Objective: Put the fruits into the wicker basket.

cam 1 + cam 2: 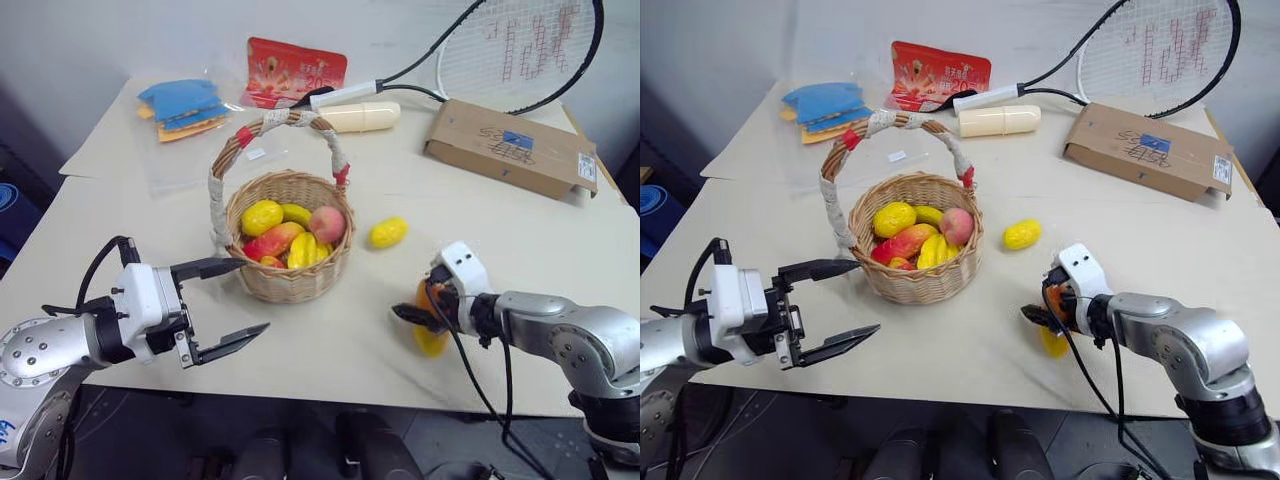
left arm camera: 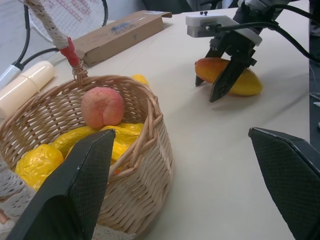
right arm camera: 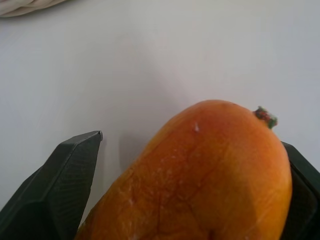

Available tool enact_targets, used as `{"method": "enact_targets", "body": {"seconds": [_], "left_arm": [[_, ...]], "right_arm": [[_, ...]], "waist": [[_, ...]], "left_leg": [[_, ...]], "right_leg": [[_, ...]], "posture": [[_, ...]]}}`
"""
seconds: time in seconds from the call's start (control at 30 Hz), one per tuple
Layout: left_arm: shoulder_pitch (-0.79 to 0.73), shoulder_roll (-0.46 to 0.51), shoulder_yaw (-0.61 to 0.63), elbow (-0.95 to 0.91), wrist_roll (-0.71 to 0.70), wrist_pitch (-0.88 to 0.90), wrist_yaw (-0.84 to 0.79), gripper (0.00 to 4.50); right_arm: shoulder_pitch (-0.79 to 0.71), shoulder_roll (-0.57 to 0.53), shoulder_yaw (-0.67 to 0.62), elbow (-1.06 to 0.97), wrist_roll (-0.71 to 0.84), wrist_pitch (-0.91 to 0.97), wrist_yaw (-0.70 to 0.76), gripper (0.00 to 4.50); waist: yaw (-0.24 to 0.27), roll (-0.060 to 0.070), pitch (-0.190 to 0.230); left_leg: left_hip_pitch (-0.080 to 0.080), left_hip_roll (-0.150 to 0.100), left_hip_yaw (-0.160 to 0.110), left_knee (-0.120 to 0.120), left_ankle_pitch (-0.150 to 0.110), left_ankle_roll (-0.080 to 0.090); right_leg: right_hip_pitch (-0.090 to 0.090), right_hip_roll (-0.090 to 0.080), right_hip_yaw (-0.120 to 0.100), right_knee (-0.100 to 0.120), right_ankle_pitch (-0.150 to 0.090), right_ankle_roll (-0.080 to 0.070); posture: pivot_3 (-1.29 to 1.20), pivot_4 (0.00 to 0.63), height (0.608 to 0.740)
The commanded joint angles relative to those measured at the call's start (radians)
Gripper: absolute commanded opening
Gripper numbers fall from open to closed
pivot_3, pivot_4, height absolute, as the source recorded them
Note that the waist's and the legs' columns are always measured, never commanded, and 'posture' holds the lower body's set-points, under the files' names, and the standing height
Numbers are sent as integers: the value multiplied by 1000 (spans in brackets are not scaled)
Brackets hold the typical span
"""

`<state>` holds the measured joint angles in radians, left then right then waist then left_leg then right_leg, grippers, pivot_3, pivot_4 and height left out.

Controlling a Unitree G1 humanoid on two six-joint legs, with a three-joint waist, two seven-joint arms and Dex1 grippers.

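The wicker basket (image 1: 292,283) stands mid-table with its taped handle upright. It holds several fruits, among them a yellow lemon (image 1: 262,216), a pink peach (image 1: 326,224) and a red-yellow mango (image 1: 272,241). Another lemon (image 1: 388,232) lies on the table just right of the basket. An orange-yellow mango (image 1: 431,338) lies near the front right. My right gripper (image 1: 420,312) is open and straddles this mango (image 3: 200,180), which sits on the table between the fingers. My left gripper (image 1: 255,295) is open and empty, level, close to the basket's front-left wall.
At the back lie a tennis racket (image 1: 520,45), a flat cardboard box (image 1: 510,148), a cream cylinder (image 1: 360,117), a red packet (image 1: 295,70) and blue packets (image 1: 185,105). The table's front edge (image 1: 330,392) runs just below both grippers.
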<state>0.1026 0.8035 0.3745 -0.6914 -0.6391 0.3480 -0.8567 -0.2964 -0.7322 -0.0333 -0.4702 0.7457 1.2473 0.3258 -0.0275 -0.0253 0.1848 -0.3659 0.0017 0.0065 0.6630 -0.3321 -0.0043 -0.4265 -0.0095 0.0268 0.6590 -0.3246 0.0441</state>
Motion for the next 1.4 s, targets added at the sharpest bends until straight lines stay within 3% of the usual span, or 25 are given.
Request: {"method": "enact_targets", "body": {"seconds": [0.03, 0.17, 0.33, 0.43, 0.5, 0.6, 0.73, 0.9, 1.03, 1.23, 1.4], "left_arm": [[0, -2, 14, -2, -6, -16, -7, 4500], [7, -9, 23, 11, -22, -7, -9, 4500], [45, -34, 68, 39, -56, 7, 0, 4500], [67, -70, 105, 45, -88, 20, 34, 4500], [70, -95, 124, 41, -110, 30, 68, 4500], [100, -145, 178, 24, -137, 35, 129, 4500], [212, -203, 242, -17, -125, 10, 153, 4500], [261, -227, 251, -12, -103, -25, 161, 4500], [257, -225, 234, -16, -95, -36, 166, 4500], [236, -209, 207, 8, -85, -48, 155, 4500], [193, -188, 165, 32, -76, -50, 129, 4500]], "right_arm": [[63, -19, -3, 7, -7, 14, 39, 4106], [76, -41, -17, 3, -14, -135, 179, 3336], [-132, 26, -46, 52, 83, -251, 363, 3167], [-393, 247, -12, 144, 133, -262, 290, 3157], [-489, 357, 40, 199, 96, -288, 272, 3157], [-594, 502, 140, 336, -35, -392, 237, 3157], [-664, 645, 125, 481, -102, -449, 137, 3157], [-653, 677, 185, 547, -195, -463, 133, 3157], [-659, 671, 185, 547, -223, -489, 172, 4441], [-662, 576, 159, 465, -184, -491, 330, 4478], [-611, 418, 153, 381, -168, -522, 518, 4478]], "waist": [[3, -1, -1], [2, -2, -1], [-19, 2, 1], [-37, 2, 1], [-34, 2, 1], [-28, 2, 1], [-26, 2, 1], [-14, 1, 1], [-15, 1, 1], [-17, 1, 1], [-19, 1, 1]], "left_leg": [[0, 0, 0, 0, 0, 0], [0, 0, -1, 0, 0, 0], [0, 0, 2, 1, 0, 1], [2, 1, 3, 0, 1, 0], [2, 1, 1, 0, 2, 0], [0, 2, -2, -1, 3, -2], [-5, 0, -2, 1, 2, -2], [-6, -3, -2, 1, 0, 3], [-6, -4, -2, 1, 0, 3], [-5, -4, -2, 1, 1, 3], [-4, -4, -2, 1, 1, 3]], "right_leg": [[0, 0, 0, 0, 0, 0], [0, 0, 0, -1, 0, 0], [-1, 0, 1, 0, 2, 0], [-1, 2, 2, 2, 4, -2], [-2, 3, 1, 4, 5, -3], [-4, 3, -2, 3, 4, -4], [-6, -1, -3, 2, 5, -3], [-5, -5, -3, -1, 5, -2], [-6, -5, -3, -1, 5, -2], [-5, -5, -4, 0, 5, -2], [-4, -5, -4, 0, 5, -2]], "posture": [[0, 150, 740], [0, 150, 740], [0, 150, 740], [0, 150, 740], [0, 150, 740], [0, 150, 740], [0, 150, 740], [0, 150, 740], [0, 150, 740], [0, 150, 740], [0, 150, 740]]}}
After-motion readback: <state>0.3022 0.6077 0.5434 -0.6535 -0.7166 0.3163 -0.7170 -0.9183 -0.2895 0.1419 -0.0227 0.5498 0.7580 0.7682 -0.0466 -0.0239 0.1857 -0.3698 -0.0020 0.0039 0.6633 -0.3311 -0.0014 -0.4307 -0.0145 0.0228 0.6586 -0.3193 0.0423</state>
